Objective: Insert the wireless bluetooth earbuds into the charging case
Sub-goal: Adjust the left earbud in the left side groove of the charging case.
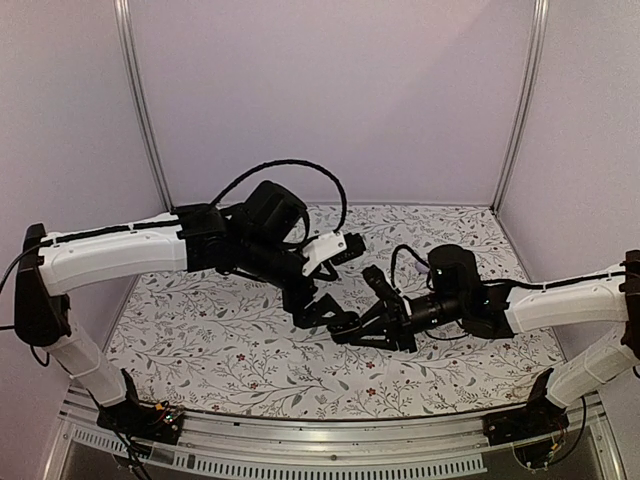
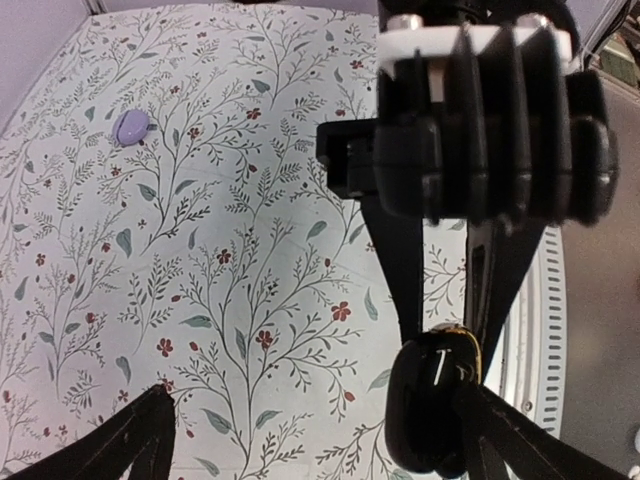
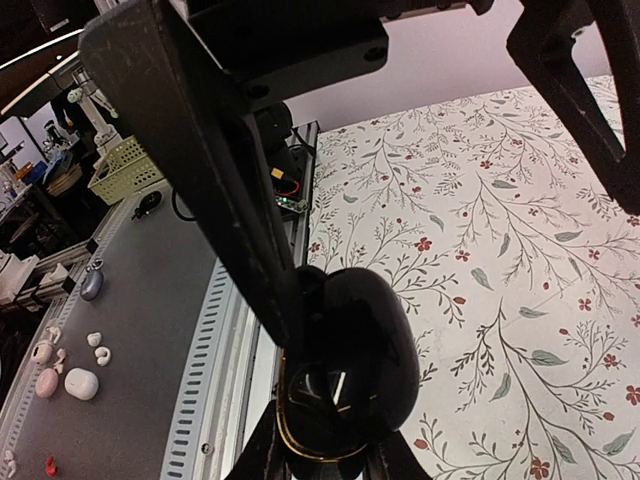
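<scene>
In the top view the left arm [image 1: 110, 250] rises from its base at 7 o'clock, bends at 9 o'clock and reaches level across to the centre, where its wrist tips down toward the cloth [image 1: 200, 320]. The left gripper [image 2: 330, 440] hangs there spread wide and holds nothing. In its own view one finger [image 2: 140, 440] shows at 7 o'clock and the other at 5 o'clock.

In that same view a small lavender piece [image 2: 132, 127] lies on the cloth at 10 o'clock, well apart from both grippers. I cannot tell what it is.

The case [image 3: 360, 330] is off the cloth at the centre of the worktop [image 1: 330, 435]. It sits between the left gripper's spread fingers, close against one of them. It is black with a gold rim, and whether an earbud sits in it I cannot tell.

The right gripper [image 3: 330, 435] is clamped on the case from below in its own view. The right arm [image 1: 560, 305] climbs from its base at 5 o'clock, bends at 3 o'clock and stretches low toward the centre, so it faces the left gripper head on. The two grippers crowd each other, and the left finger hides part of the case.

At 9 o'clock in the right wrist view, past the worktop's edge, a grey surface [image 3: 150, 330] carries a pale green basket [image 3: 125, 165] and a few small pale objects.
</scene>
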